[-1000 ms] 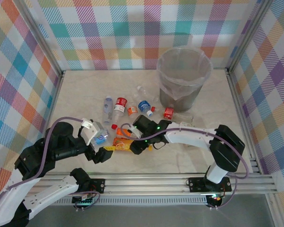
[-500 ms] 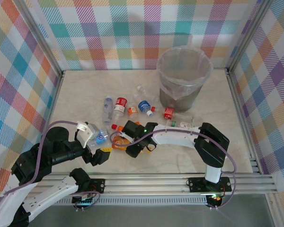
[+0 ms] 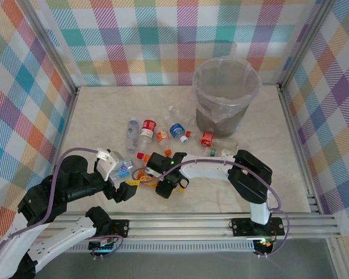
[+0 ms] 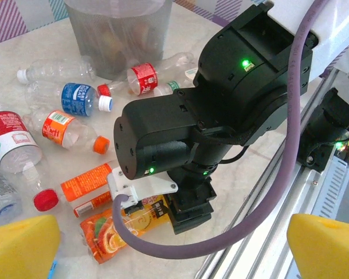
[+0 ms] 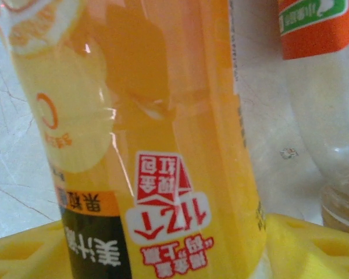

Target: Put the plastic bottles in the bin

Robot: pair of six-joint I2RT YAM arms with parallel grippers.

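Note:
An orange juice bottle point(image 3: 143, 174) point(image 4: 113, 226) lies on the table near the front. My right gripper point(image 3: 164, 187) point(image 4: 189, 206) points down over its end. In the right wrist view that orange bottle point(image 5: 145, 145) stands between the yellow pads point(image 5: 314, 247), which look close against its sides; whether they press it I cannot tell. My left gripper point(image 3: 122, 192) point(image 4: 174, 250) hovers open just to the left, nothing between its pads point(image 4: 23, 244). Several other bottles point(image 3: 148, 129) point(image 4: 75, 99) lie scattered behind. The bin point(image 3: 225, 96) point(image 4: 119, 35) stands at the back right.
A clear bottle with an orange label point(image 4: 84, 185) lies beside the juice bottle. A red-label bottle point(image 3: 207, 138) and a clear one point(image 3: 222, 150) rest near the bin's foot. The aluminium rail point(image 3: 180, 221) runs along the front edge; checked walls enclose the table.
My right wrist has swung left and nearer along the front, over the orange juice bottle, and its jaws have stayed part open. The left arm has barely moved.

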